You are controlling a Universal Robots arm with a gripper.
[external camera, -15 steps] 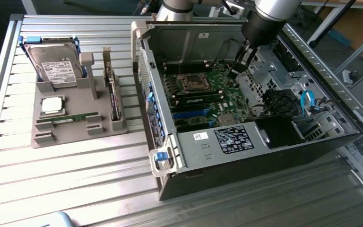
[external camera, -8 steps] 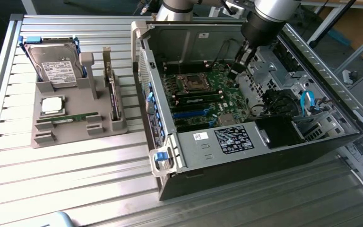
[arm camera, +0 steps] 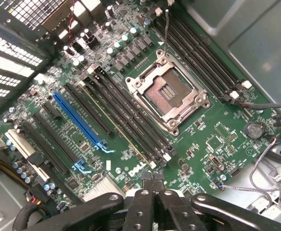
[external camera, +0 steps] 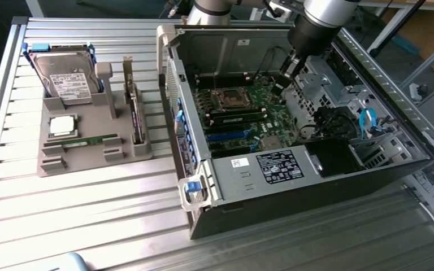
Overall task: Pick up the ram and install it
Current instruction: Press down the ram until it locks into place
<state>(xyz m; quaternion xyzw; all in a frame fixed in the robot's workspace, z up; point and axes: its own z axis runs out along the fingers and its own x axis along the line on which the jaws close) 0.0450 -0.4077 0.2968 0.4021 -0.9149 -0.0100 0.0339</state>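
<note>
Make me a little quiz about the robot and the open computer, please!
1. True or false: the ram lies in the grey tray, not in the gripper.
2. Where is the gripper? A) over the grey tray B) inside the computer case, above the motherboard C) resting on the table
3. Fill in the gap: the square processor socket on the motherboard is ___, with no chip in it.

Key: 1 true; 2 B; 3 empty
</note>
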